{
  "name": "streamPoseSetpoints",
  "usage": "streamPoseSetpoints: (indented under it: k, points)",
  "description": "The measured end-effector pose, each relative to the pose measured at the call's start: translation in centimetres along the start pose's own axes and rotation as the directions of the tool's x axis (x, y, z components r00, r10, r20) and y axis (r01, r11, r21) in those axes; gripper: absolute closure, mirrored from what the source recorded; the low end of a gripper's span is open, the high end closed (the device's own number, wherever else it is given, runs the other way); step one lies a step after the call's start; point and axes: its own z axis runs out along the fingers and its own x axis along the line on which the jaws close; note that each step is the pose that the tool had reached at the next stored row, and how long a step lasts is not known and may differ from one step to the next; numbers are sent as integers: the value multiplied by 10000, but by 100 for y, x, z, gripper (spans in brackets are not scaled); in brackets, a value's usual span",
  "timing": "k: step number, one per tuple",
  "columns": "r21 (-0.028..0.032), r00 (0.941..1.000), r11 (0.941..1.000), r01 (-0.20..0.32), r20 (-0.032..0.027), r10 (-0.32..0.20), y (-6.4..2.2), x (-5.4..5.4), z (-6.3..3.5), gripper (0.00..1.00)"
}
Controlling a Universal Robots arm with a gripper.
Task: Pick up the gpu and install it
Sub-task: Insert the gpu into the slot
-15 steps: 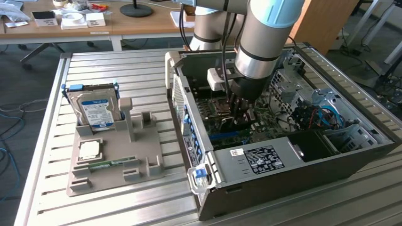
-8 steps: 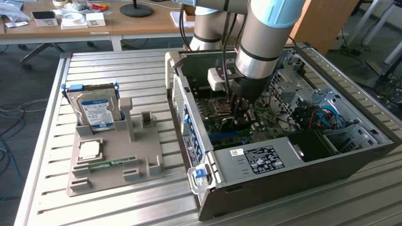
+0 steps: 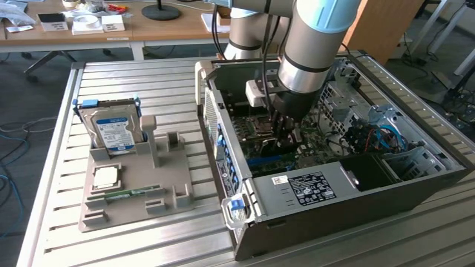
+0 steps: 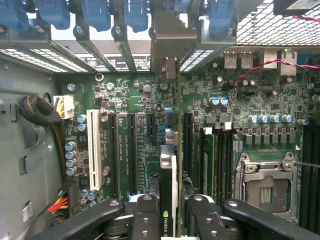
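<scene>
The gpu [image 4: 168,172] is clamped edge-on in the gripper [image 4: 171,212] and held upright over the motherboard [image 4: 250,100] slots inside the case [image 3: 312,222], with its bracket [image 4: 167,40] at the rear openings.

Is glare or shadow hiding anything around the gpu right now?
Wrist view: motherboard evenly lit, no glare; the gpu in the claw, seen edge-on, hides what lies beneath it. Exterior view: the arm shades the case interior; the table is brightly lit.

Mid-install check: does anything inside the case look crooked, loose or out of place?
Nothing stands out. The graphics card stands upright in the gripper, parallel to the slots of the motherboard, its bracket lined up with the rear opening.
</scene>
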Motion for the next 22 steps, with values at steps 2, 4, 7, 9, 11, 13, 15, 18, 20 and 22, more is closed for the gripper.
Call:
streamPoseSetpoints:
  k: [2,4,7,9,11,13,15,18,20,22]
  points:
    - [1,10000,10000,-11,1,11,1,1,1,73]
    - [2,10000,10000,-13,2,13,2,3,1,73]
    - [1,10000,10000,-12,0,12,7,6,3,73]
    - [1,10000,10000,-10,-1,10,11,7,7,73]
    - [1,10000,10000,-11,-1,11,12,7,20,73]
    - [1,10000,10000,-12,0,12,13,8,29,73]
    - [0,10000,10000,-12,-2,12,14,8,37,73]
    - [0,10000,10000,-12,-2,12,14,9,48,73]
    - [0,10000,10000,-12,-3,12,14,9,48,73]
    - [1,10000,10000,-13,1,13,14,10,51,73]
